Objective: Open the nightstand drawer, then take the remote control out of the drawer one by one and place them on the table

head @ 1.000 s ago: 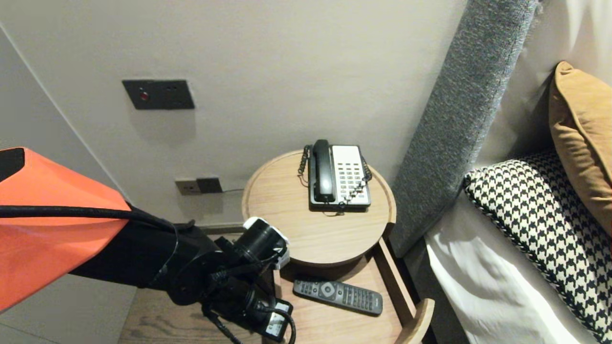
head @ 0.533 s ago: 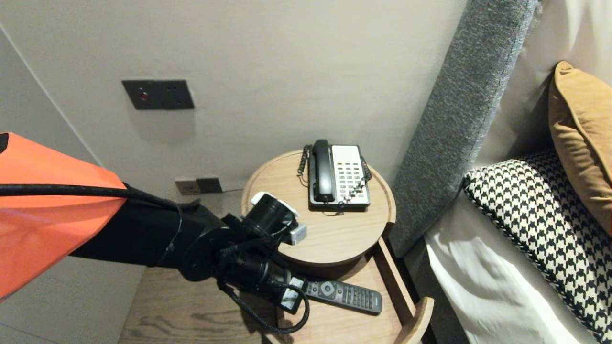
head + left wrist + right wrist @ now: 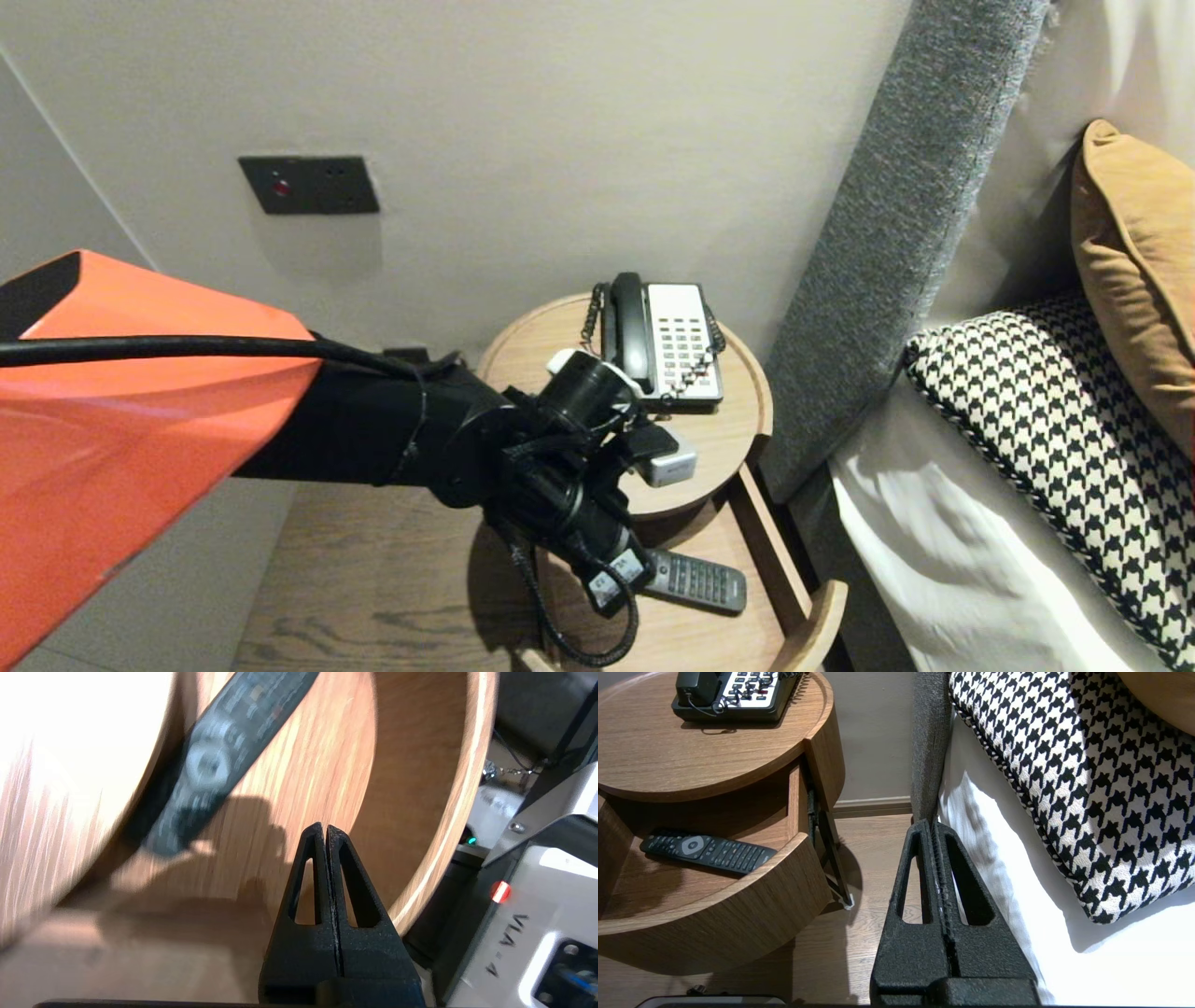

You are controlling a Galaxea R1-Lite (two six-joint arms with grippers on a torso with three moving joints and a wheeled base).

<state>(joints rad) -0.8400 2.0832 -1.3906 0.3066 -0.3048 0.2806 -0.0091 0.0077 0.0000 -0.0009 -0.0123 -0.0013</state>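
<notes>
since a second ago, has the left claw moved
Yes. In the head view the left claw swung right, from beside the phone table to over its open drawer, covering the remote's left end.

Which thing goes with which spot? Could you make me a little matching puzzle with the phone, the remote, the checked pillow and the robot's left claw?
Things:
1 telephone
2 remote control
3 checked pillow
4 left gripper

Places or states:
A lying in the open drawer
B on the bed
C shut, above the drawer
D on the round table top

Pairs: 1-D, 2-A, 3-B, 4-C
</notes>
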